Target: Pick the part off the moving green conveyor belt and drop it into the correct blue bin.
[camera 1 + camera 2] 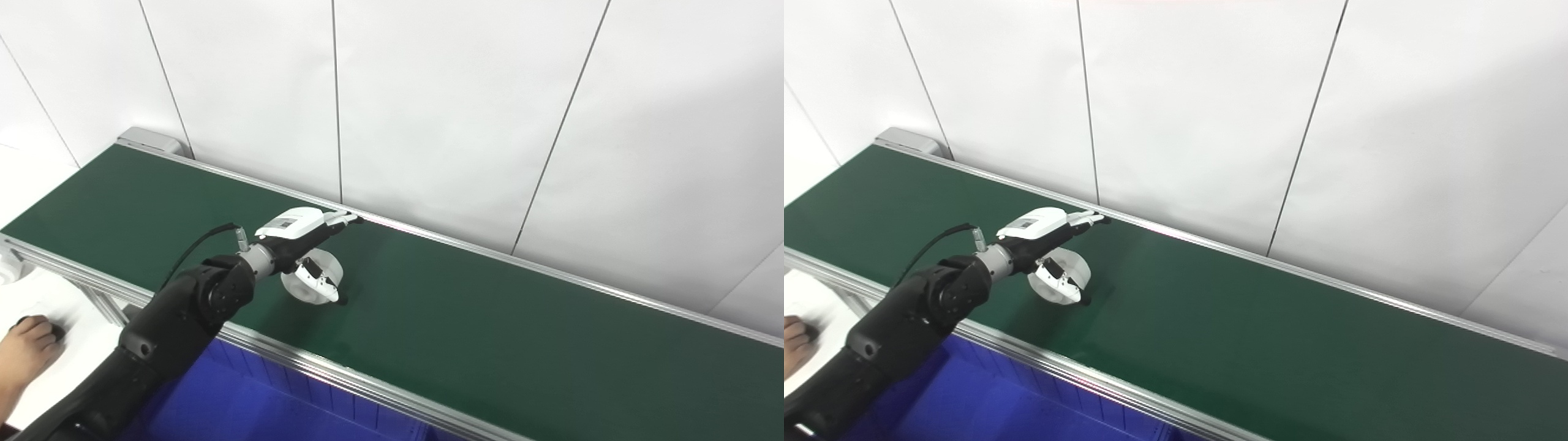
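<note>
A white round part (pixel 331 264) stands on its edge on the green conveyor belt (pixel 490 331), left of the middle; it also shows in the right eye view (pixel 1080 265). My left hand (pixel 301 237) reaches over it from the near side. Its fingers (pixel 339 218) stretch straight out above the part toward the far rail. Its thumb lies across the part's front face. The hand brackets the part with its fingers not closed on it. My right hand is not in view.
A blue bin (pixel 245 404) sits below the belt's near rail (pixel 343 373), under my left arm. A person's hand (pixel 24 346) rests on the white surface at the far left. A white panelled wall stands behind the belt.
</note>
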Tool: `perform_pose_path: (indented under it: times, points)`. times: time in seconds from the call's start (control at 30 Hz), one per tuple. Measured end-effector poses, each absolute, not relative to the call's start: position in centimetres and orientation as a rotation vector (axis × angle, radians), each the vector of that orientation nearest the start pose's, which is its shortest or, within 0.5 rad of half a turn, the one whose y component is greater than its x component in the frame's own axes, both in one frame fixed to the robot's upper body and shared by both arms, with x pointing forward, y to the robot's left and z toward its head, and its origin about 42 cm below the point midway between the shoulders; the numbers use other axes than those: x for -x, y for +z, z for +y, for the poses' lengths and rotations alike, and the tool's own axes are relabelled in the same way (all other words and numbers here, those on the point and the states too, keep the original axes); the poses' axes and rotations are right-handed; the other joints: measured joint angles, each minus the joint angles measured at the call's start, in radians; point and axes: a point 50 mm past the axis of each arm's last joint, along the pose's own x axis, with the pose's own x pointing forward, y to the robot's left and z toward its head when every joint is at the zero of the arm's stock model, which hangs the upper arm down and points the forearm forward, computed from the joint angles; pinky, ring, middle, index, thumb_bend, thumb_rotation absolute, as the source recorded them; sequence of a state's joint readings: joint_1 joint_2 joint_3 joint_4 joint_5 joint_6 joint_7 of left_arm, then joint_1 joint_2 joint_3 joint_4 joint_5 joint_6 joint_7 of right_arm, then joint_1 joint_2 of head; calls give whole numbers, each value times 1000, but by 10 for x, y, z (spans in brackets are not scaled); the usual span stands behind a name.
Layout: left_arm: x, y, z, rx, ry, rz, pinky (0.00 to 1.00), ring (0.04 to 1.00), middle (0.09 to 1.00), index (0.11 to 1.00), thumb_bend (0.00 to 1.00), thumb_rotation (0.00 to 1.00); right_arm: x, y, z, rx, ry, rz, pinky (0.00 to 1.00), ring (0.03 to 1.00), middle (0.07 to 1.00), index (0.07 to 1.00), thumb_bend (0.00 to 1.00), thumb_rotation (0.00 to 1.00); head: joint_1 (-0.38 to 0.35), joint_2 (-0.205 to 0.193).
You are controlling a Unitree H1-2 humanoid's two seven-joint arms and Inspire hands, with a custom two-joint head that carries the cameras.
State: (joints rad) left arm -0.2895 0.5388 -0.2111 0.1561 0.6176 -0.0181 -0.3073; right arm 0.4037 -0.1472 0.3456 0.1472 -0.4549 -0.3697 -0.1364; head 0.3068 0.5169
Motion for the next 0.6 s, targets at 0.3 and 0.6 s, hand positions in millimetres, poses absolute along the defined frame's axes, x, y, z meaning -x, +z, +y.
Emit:
perform_pose_path:
  times: [0.3,0.6]
  points:
    - [-374,134,322,-1221,-482,153,1000,1000,1000,944,917,126,-103,-2,-183,454,338,100,1000,1000,1000,1000,818,541,-5,6]
    - [-386,116,310,-1143,-422,138,669,746,803,788,701,0,-102,-1,-184,453,333,102,1000,1000,1000,1000,813,546,-8,18]
